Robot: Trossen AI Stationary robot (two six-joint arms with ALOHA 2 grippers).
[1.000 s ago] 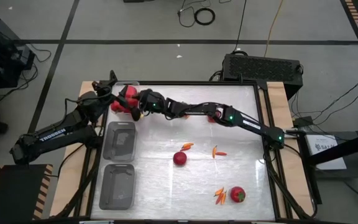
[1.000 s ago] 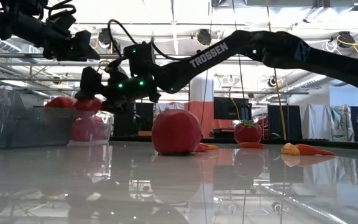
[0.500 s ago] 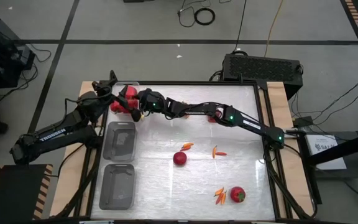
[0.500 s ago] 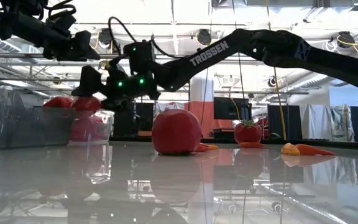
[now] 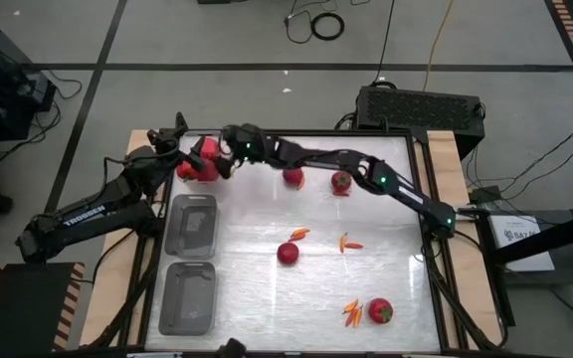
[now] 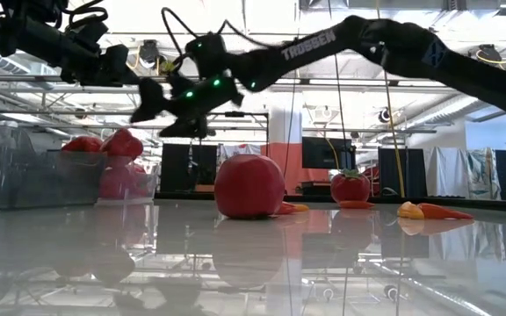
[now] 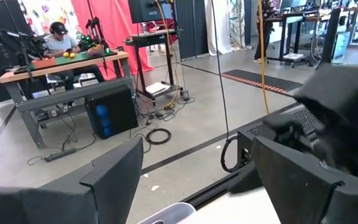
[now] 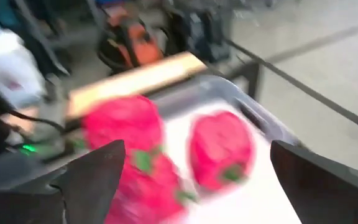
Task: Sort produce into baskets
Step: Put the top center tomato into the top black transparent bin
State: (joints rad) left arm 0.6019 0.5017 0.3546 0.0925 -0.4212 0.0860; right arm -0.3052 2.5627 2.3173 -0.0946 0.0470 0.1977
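Peppers (image 5: 199, 161) below raised, open right tool (image 5: 229, 154).

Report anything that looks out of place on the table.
Nothing is spilled or damaged. The only oddity: red peppers are heaped in the far basket, while the other two baskets look empty. The right gripper hangs open over the heap.

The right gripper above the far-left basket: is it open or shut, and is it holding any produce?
Open and empty. The right gripper shows spread fingers with nothing between them; red peppers lie below it in the basket.
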